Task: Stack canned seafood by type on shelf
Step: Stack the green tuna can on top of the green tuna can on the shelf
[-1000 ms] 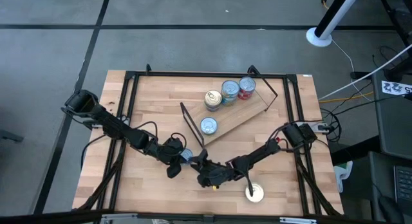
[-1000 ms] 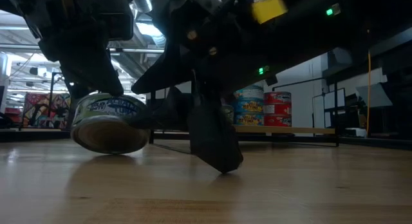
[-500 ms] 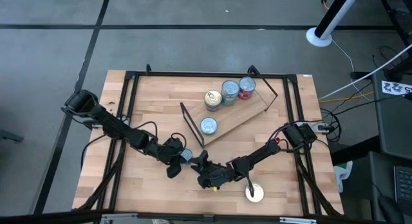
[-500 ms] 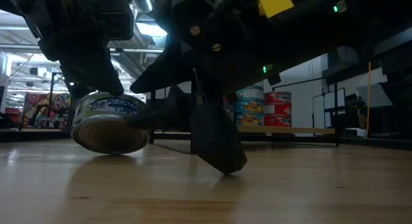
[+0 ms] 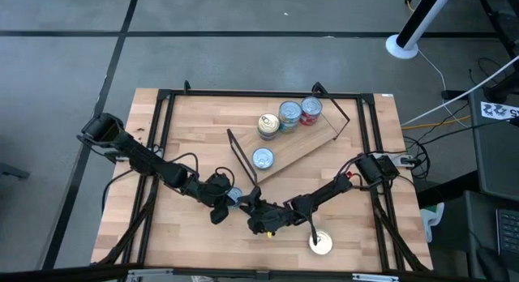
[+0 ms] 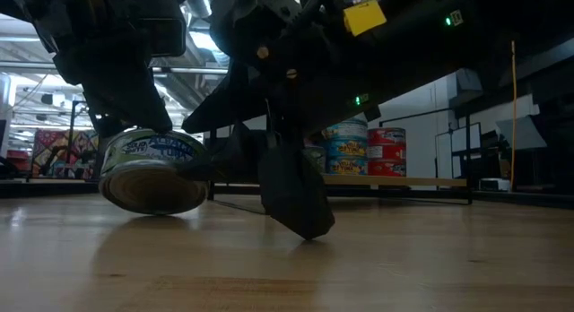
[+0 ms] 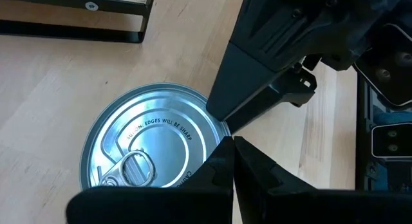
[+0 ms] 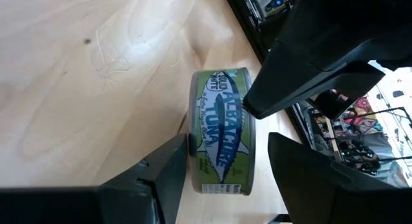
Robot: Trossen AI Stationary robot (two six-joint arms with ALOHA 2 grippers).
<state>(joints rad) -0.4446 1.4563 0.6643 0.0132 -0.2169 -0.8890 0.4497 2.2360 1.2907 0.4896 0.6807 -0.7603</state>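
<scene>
High view: the left gripper [image 5: 220,202], jaws fully clenched, pinches the rim of a green-labelled tuna tin [image 5: 233,196] held tilted above the counter [image 5: 186,144] in front of the shelf [image 5: 296,148]. Just right of it, the right gripper [image 5: 258,211] stands with jaws released, spread toward this tin. Farther right, one more tin [image 5: 321,244] lies alone. Four tins [image 5: 280,124] are on the shelf.

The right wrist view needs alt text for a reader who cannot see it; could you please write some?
A green-and-blue tuna tin is held up above the light wooden tabletop by the left gripper, just ahead of the right gripper, whose two dark fingers stand open on either side of it. The left gripper reaches the tin from the far side.
</scene>
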